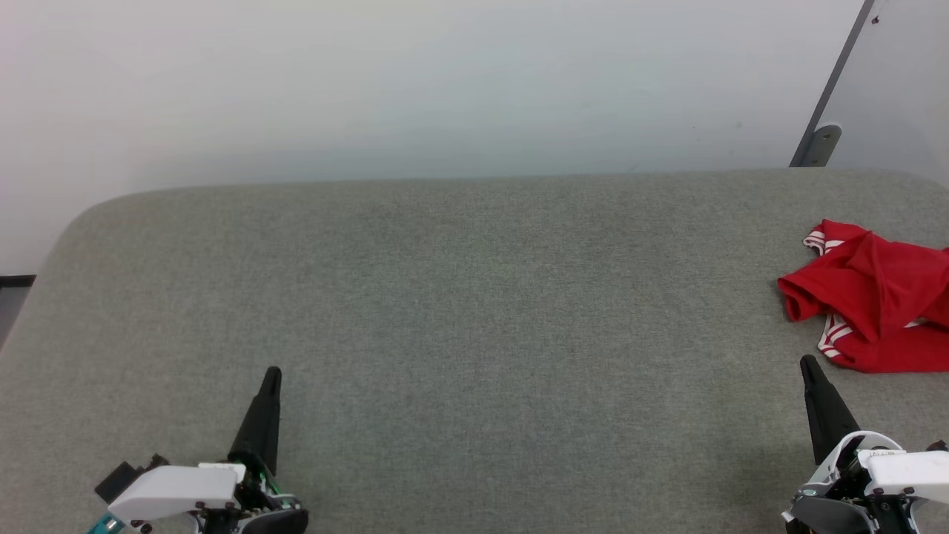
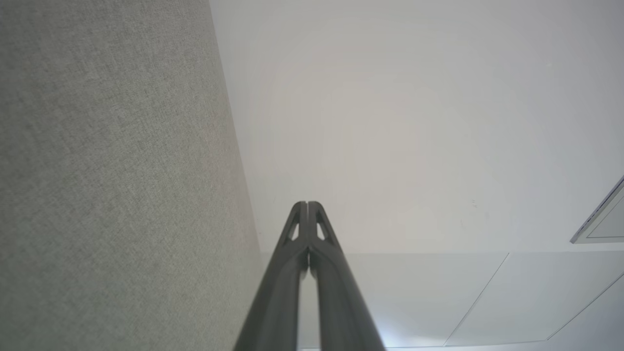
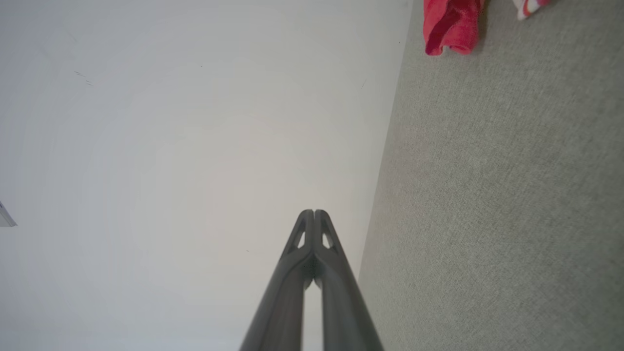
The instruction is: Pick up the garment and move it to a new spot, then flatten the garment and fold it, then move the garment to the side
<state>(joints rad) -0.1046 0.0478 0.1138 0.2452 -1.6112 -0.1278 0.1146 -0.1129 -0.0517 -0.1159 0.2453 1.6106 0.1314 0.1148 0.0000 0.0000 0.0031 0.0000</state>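
The garment, bright red with white striped trim, lies crumpled at the far right of the grey fabric table, cut off by the frame edge. A corner of the garment shows at the top of the right wrist view. My right gripper sits at the lower right, tip just below the garment, fingers pressed together and empty; its tips touch. My left gripper rests at the lower left, far from the garment, also shut and empty, tips together.
The table's far edge meets a pale wall. A grey panel with a metal bracket stands at the back right. The table's rounded left corner drops off beside a dark strip of floor.
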